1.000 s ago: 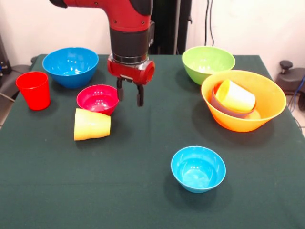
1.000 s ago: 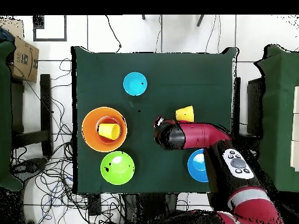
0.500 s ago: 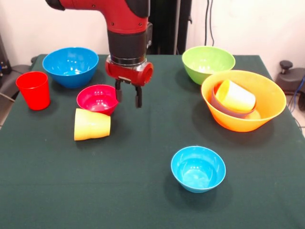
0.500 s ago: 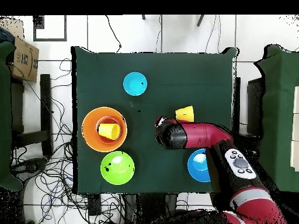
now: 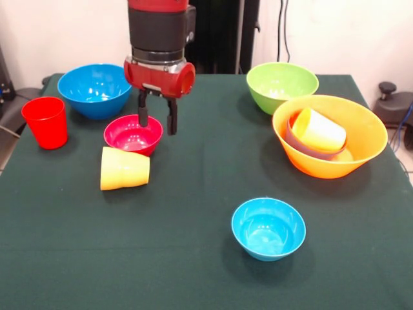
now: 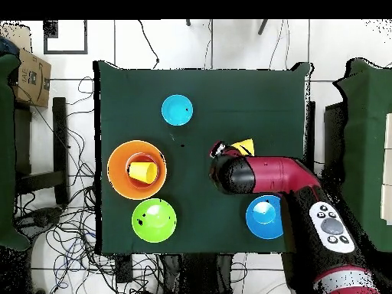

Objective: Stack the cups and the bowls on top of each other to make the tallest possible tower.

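Crimson bowl (image 5: 133,134) sits behind and to the left of the open claw (image 5: 155,121).

Dark green cloth-covered table (image 5: 193,258) fills most of front view. Pale plain wall (image 5: 335,32) across top, black cables (image 5: 282,29) hanging down it at upper right. Overhead: white tiled floor (image 6: 230,42) around table, tangled black cables (image 6: 69,230) along left and bottom (thick mess). Cardboard box (image 6: 29,76) upper left. More green-topped furniture (image 6: 367,153) at right edge.
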You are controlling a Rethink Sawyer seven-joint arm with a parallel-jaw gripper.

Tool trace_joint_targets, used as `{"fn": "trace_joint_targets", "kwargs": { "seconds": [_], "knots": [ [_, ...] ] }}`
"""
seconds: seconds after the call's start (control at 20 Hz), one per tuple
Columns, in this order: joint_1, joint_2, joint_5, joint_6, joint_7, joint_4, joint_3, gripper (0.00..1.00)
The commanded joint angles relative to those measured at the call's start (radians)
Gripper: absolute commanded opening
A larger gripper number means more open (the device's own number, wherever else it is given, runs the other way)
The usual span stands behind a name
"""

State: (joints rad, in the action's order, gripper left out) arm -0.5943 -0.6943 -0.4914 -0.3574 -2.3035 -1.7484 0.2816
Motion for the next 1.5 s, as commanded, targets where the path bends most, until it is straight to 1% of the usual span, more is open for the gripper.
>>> {"fn": "trace_joint_targets", "kwargs": {
  "seconds": [0.05,0.2,0.3,0.75,0.9,1.2,1.5],
  "knots": [
    [-0.004,0.023,-0.015,-0.091,0.117,0.004,0.082,1.0],
    [-0.005,0.066,-0.041,-0.055,0.112,0.022,0.072,1.0],
    [0.001,0.078,-0.052,-0.034,0.1,0.018,0.062,1.0],
    [0.041,0.093,-0.098,0.005,0.059,-0.023,-0.009,1.0],
    [0.044,0.097,-0.105,0.009,0.052,-0.036,-0.02,1.0],
    [0.045,0.109,-0.112,0.021,0.048,-0.039,-0.028,1.0],
    [0.027,0.126,-0.123,0.034,0.063,-0.045,-0.03,1.0]
  ]
}}
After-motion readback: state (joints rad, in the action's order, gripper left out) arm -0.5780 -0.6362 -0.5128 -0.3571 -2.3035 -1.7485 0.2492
